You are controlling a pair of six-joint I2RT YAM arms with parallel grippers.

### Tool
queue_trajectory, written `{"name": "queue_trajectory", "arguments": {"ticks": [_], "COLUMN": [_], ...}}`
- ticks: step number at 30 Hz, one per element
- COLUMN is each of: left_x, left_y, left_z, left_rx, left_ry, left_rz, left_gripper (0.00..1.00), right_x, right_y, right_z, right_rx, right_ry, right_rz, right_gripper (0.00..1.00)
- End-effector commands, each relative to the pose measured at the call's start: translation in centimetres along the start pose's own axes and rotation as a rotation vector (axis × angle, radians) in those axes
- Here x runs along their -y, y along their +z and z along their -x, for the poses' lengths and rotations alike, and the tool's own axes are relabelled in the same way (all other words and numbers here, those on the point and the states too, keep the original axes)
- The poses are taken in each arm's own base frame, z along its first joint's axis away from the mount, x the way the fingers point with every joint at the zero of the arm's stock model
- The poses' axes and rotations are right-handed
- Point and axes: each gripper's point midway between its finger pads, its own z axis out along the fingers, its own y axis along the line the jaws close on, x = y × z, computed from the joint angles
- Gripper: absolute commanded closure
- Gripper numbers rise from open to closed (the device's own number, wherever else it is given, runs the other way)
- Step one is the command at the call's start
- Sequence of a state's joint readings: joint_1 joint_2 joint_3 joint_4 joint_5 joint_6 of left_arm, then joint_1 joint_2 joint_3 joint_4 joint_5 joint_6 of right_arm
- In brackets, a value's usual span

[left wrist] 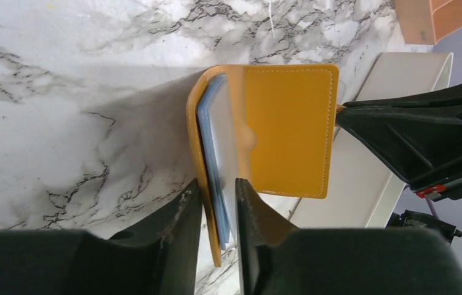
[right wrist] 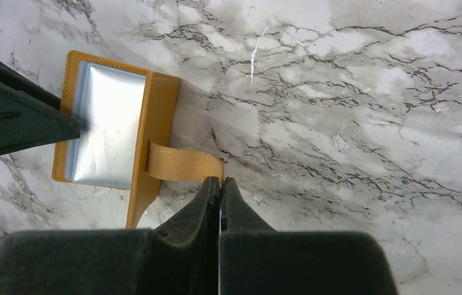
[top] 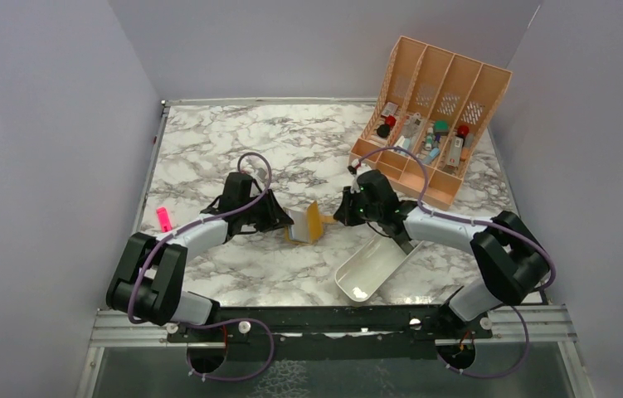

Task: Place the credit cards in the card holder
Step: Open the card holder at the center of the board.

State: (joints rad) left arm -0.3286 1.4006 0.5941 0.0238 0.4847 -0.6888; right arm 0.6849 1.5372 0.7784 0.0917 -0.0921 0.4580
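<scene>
Left wrist view: L pincer [left wrist: 216, 184] pinches pale blue-grey flat cards [left wrist: 219, 141] inside mustard-orange leather-like folding card holder [left wrist: 290, 129], just beside white oblong tray [left wrist: 400, 74]. Only right wrist view shows R pincer [right wrist: 219, 181] pressed together on holder's tan strap [right wrist: 179, 166].

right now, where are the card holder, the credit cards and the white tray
card holder [left wrist: 290, 132], left wrist view, on its open orange flap
credit cards [right wrist: 108, 123], right wrist view, on the top card's pale face
white tray [top: 374, 261], top external view, on its bare floor
</scene>
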Motion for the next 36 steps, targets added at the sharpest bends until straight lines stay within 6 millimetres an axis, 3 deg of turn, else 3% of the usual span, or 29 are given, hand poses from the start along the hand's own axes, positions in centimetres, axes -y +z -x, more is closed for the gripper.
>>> {"name": "queue_trajectory", "arguments": {"ticks": [1,3,6,10,19,29,36], "left_x": [1.6,1.8,2.4,2.8,2.6,1.7,2.0], "left_y": [0.0,0.0,-0.4,-1.4,-2.9,-2.8,-2.9], "left_z": [0.6,0.6,0.8,1.4,2.1,1.8,1.6], "left_rx": [0.017,0.008,0.007,0.021,0.057,0.038,0.026], "left_ry": [0.026,0.028,0.031,0.039,0.075,0.104,0.103], "left_rz": [-0.077,-0.088,-0.096,-0.059,0.071,0.170,0.159], "left_gripper": [0.77,0.88,1.00,1.00,1.00,1.00,1.00], "right_x": [0.4,0.2,-0.5,-2.0,-7.0,-11.2,-11.8], "right_y": [0.3,0.1,-0.8,-3.0,-5.3,-4.1,-1.9], "right_z": [-0.6,-0.5,0.3,1.6,4.2,3.7,2.0], "right_rx": [-0.025,-0.034,-0.040,-0.021,0.028,-0.011,-0.056], "right_ry": [-0.004,0.000,0.015,0.024,0.052,0.066,0.068], "right_rz": [-0.001,-0.002,0.004,0.044,0.244,0.390,0.401], "right_gripper": [0.99,0.97,0.83,0.68,0.55,0.52,0.50]}}
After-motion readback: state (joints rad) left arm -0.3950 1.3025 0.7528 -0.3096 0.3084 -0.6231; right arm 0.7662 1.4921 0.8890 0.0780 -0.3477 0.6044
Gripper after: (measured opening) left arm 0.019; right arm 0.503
